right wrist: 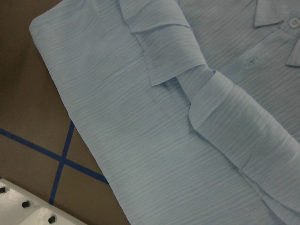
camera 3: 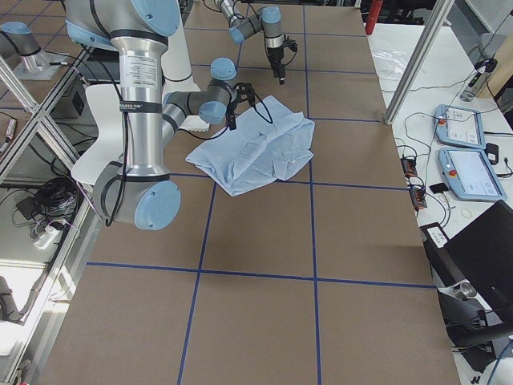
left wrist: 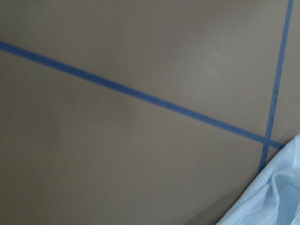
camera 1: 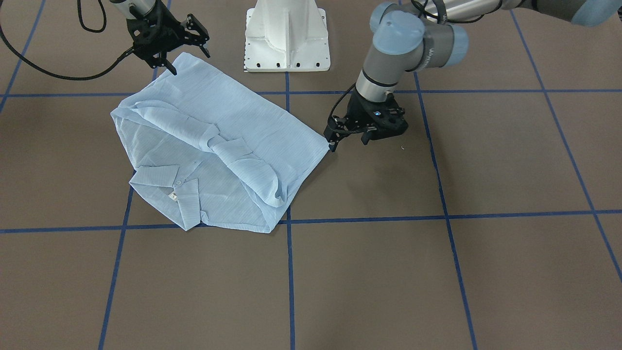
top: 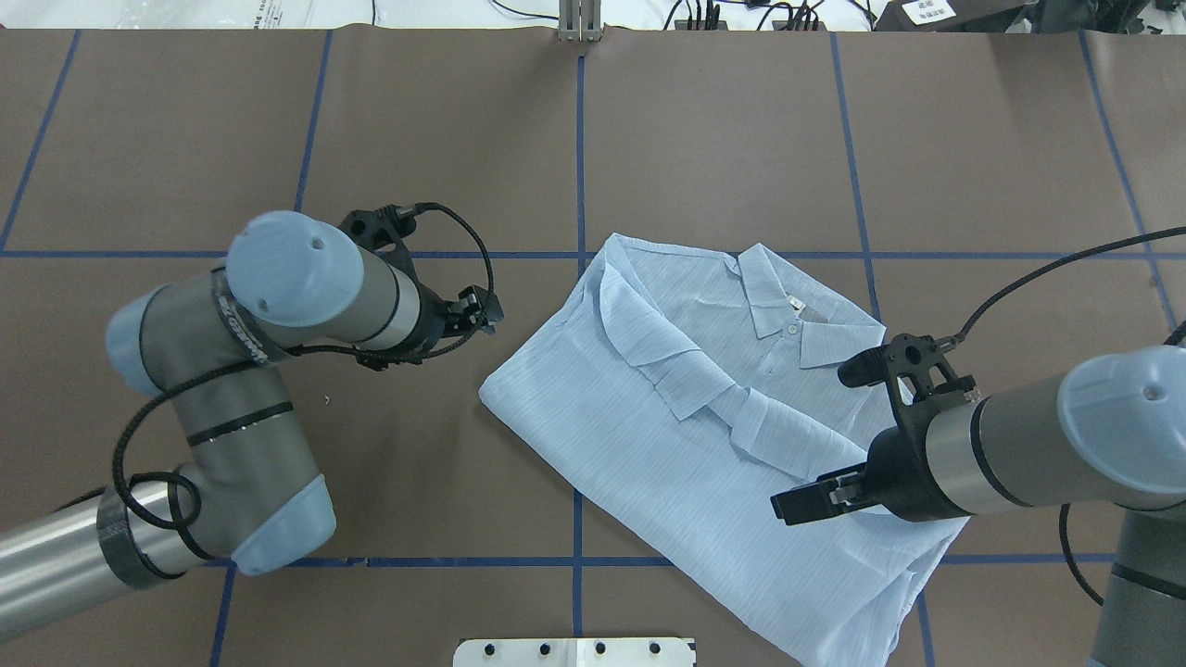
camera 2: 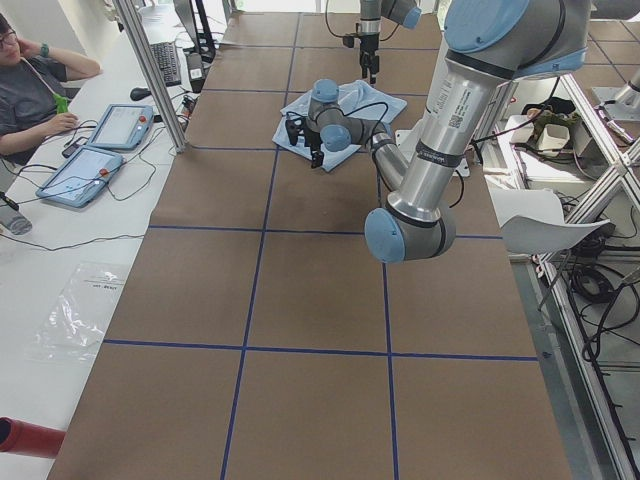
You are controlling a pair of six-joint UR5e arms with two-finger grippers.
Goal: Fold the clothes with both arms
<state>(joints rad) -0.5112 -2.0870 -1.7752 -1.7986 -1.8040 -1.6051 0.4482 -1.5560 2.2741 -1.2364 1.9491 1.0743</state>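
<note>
The light blue striped shirt (camera 1: 218, 146) lies flat on the brown table, front up, with its sleeves folded across the chest and its collar (camera 1: 170, 181) toward the operators' side. My left gripper (camera 1: 349, 142) is open and empty, low over the table right beside the shirt's hem corner. My right gripper (camera 1: 189, 59) is open and empty, well above the shirt. In the overhead view the shirt (top: 649, 435) lies beside the left gripper (top: 482, 310) and under the right gripper (top: 801, 500). The right wrist view shows the crossed sleeves (right wrist: 206, 93).
The white pedestal base (camera 1: 286, 39) stands just behind the shirt. Blue tape lines (camera 1: 290, 272) grid the brown table. An operator (camera 2: 30, 80) sits by tablets (camera 2: 100, 150) past the table's far side. Bare table lies to the robot's left of the shirt.
</note>
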